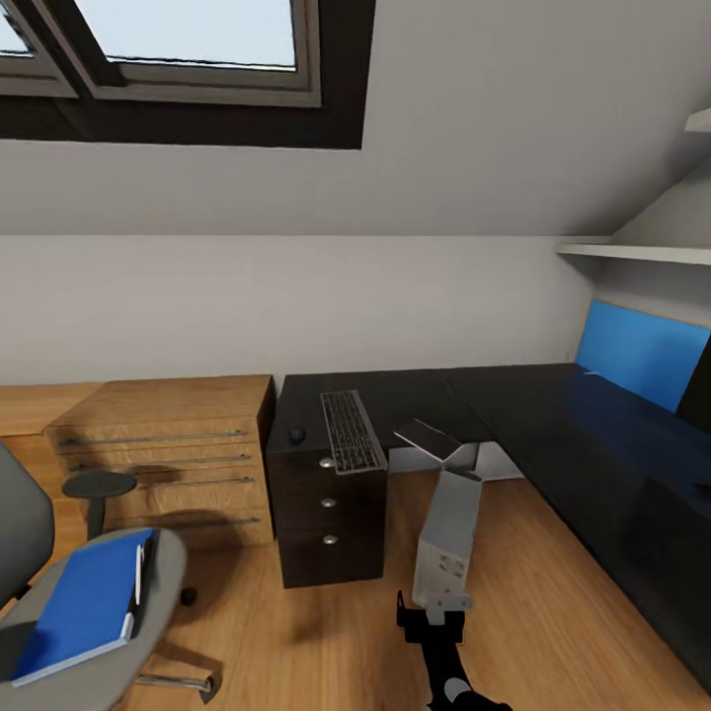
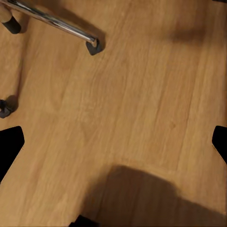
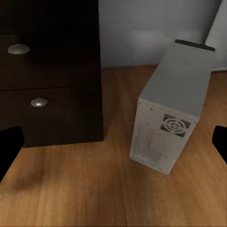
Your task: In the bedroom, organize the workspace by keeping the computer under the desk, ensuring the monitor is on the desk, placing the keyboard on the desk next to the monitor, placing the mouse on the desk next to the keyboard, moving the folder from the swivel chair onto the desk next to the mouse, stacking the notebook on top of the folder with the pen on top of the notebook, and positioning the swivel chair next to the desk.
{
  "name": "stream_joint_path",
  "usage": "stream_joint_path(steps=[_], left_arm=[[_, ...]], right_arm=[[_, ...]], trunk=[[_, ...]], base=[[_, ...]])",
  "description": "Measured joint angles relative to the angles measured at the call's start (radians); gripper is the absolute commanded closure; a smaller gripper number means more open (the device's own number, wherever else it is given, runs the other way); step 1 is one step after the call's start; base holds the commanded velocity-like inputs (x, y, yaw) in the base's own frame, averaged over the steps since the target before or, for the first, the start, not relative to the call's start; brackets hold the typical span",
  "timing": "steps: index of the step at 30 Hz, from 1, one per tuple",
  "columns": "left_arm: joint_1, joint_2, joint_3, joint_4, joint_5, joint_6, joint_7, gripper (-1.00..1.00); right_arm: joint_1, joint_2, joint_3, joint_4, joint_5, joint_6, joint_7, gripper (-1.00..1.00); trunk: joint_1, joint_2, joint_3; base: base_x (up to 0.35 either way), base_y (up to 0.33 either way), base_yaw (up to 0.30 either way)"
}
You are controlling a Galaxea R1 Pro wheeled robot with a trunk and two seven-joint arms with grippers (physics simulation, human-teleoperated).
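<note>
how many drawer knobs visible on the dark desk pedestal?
3, in a vertical column on the pedestal front under the keyboard: top, middle, bottom. Right wrist view catches two of them.

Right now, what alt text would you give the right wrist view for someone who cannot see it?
A grey computer tower stands upright on the wooden floor, its vented panel facing the camera. Beside it, apart, is a dark drawer unit with two round knobs, against a pale wall.
</note>
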State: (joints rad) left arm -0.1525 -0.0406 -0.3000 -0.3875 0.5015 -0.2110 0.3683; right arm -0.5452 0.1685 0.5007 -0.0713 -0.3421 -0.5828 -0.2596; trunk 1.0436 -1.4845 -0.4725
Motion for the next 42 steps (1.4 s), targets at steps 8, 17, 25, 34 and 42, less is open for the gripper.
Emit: stream_joint_path(steps=[8, 17, 25, 34, 42], left_arm=[[0.0, 0.008, 0.004, -0.374, -0.003, 0.173, 0.005, -1.0], [0.0, 0.017, 0.054, -0.849, 0.005, 0.597, 0.006, -1.0], [0.0, 0.02, 0.057, -0.695, -0.001, 0.6, 0.008, -1.0], [0.0, 0.017, 0.035, -0.784, 0.002, 0.455, 0.032, -1.0], [0.0, 0.017, 0.007, -0.839, 0.01, 0.408, 0.042, -1.0]], right_arm=[[-0.007, -0.012, -0.046, -0.316, -0.108, 0.344, 0.096, -1.0], [-0.008, -0.082, -0.322, -0.706, -0.399, 0.705, 0.115, -1.0], [-0.007, -0.097, -0.342, -0.728, -0.415, 0.719, 0.115, -1.0], [-0.005, -0.128, -0.345, -0.71, -0.487, 0.73, 0.117, -1.0], [-0.002, -0.131, -0.34, -0.71, -0.61, 0.741, 0.118, -1.0]], trunk=[[0.0, 0.0, 0.0], [0.0, 0.0, 0.0], [0.0, 0.0, 0.0], [0.0, 0.0, 0.0], [0.02, -0.035, -0.016]], base=[[0.317, 0.137, 0.0], [0.318, 0.097, 0.0], [0.323, 0.066, 0.0], [0.169, 0.006, 0.0], [0.007, 0.0, 0.0]])
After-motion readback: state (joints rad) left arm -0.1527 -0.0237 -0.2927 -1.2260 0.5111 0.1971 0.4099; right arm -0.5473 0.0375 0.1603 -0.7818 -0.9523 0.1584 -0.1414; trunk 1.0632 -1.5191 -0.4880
